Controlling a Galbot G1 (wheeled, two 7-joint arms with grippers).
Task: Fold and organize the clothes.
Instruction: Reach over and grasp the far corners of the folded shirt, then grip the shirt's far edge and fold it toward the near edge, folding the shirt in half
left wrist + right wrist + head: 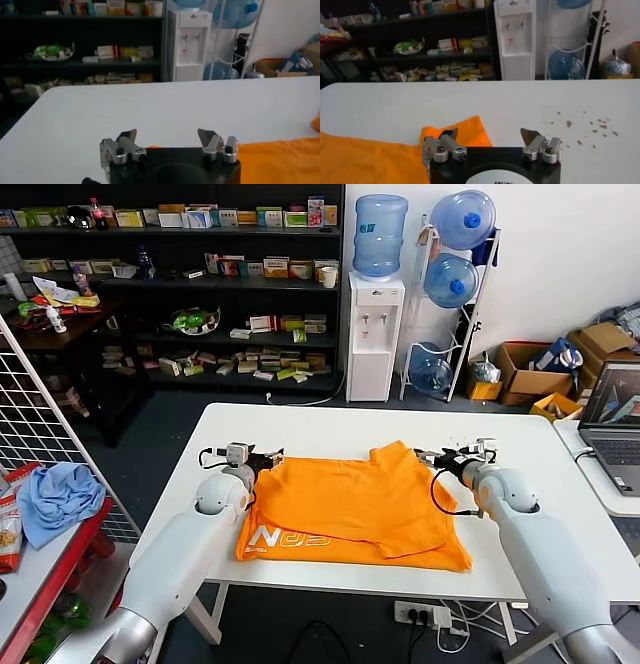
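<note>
The orange T-shirt lies partly folded on the white table, white lettering showing at its near left corner. My left gripper is open and empty at the shirt's far left corner; in the left wrist view the orange cloth lies beside and below it. My right gripper is open and empty just right of the shirt's far folded corner; in the right wrist view the shirt's pointed corner lies under one finger.
A laptop sits on a side table at the right. A light blue cloth lies on a red stand at the left. Shelves, a water dispenser and bottles stand behind the table. Small reddish specks mark the tabletop.
</note>
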